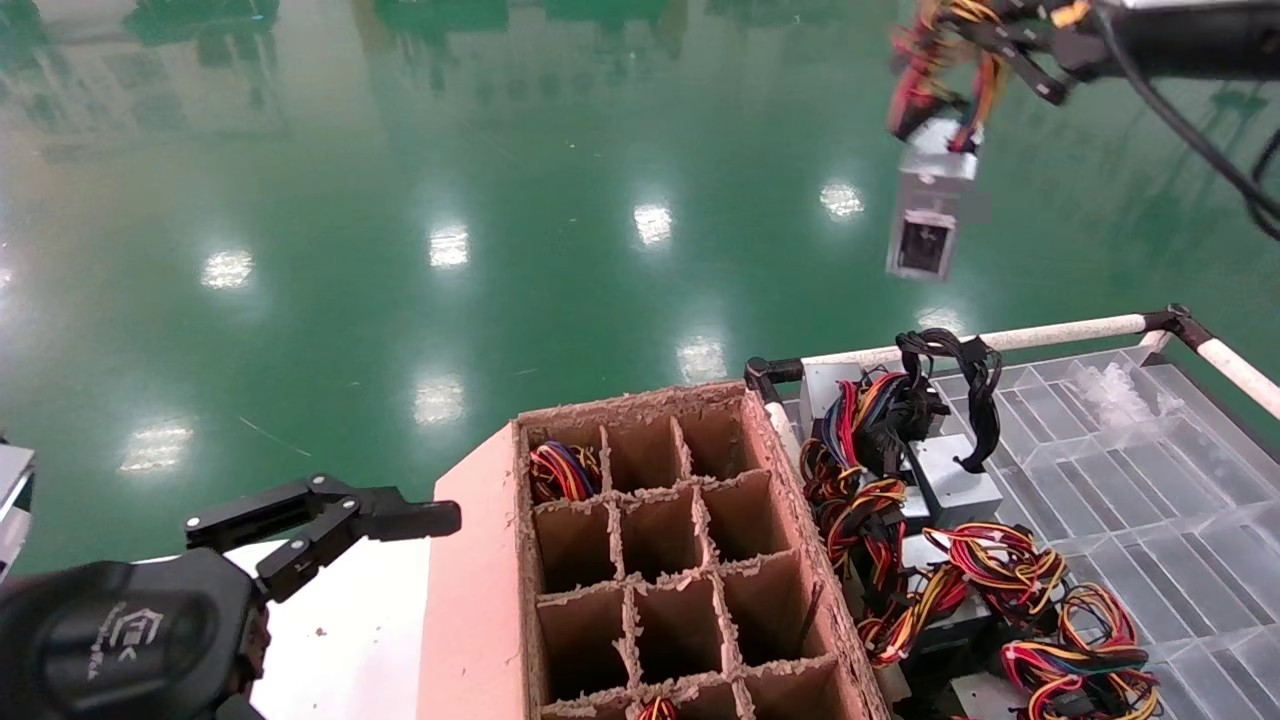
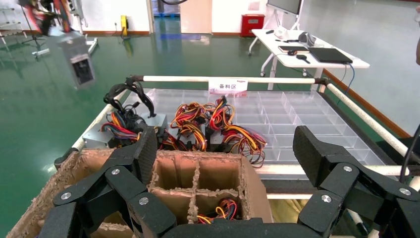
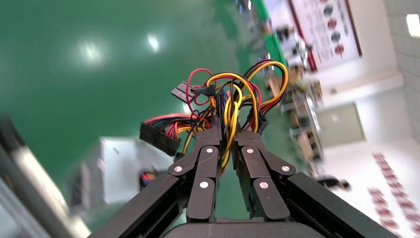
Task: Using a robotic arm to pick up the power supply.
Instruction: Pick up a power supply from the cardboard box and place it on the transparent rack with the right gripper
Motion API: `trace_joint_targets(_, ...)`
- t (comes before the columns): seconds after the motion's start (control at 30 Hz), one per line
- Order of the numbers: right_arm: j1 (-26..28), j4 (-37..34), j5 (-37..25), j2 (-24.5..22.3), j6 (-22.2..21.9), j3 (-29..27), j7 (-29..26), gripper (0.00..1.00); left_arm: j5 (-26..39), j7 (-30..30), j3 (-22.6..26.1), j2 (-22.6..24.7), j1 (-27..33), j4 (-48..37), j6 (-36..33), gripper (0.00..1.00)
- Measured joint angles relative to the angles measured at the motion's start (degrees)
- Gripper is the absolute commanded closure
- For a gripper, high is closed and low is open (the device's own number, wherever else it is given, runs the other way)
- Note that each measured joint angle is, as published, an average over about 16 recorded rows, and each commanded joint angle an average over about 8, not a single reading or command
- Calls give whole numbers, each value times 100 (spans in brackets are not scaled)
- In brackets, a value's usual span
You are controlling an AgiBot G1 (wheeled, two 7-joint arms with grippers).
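Note:
My right gripper is high at the far right, shut on a bundle of red, yellow and black wires. The power supply, a small grey metal box, hangs from those wires in mid-air over the green floor, clear of the cart below. It appears blurred beside the fingers in the right wrist view, as a power supply, and at the far upper corner of the left wrist view as a power supply. My left gripper stays low at the near left, open and empty, beside the carton; in its own view the left gripper frames the carton.
A brown divided carton stands in front, with wires in its far-left cell. To its right, more grey units with wire bundles lie on a clear compartment tray fenced by a white rail. A white table stands far off.

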State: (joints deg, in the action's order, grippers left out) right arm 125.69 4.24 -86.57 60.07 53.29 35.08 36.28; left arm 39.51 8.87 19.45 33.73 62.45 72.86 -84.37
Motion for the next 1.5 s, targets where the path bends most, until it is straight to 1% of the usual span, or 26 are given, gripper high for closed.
trace_joint_targets(0.17,-56,-133,-209,-14,-291,134,259,100,0,0,1,0,0,0,0,0)
trace_joint_targets(0.33,-194,-278,-314,-29,-447,203,401,100,-1,-1,1,0,0,0,0,0)
trace_joint_targets(0.77,-727,-529,-427,87,-683,280,417,100,-2,-1,3,-1,1,0,1,0)
trace_joint_targets(0.97,-931,-589,-390,220,-779,253,245,100,-2,-2,3,-1,1,0,1,0)
trace_joint_targets(1.2,-1053,-653,-284,292,-773,178,-95,100,-3,-2,4,-2,1,0,2,0)
trace_joint_targets(1.37,-1121,-715,-103,252,-726,51,-444,100,-3,-2,4,-2,1,0,2,0)
trace_joint_targets(1.5,-1219,-777,180,166,-683,-148,-811,100,-3,-2,5,-2,1,0,2,0)
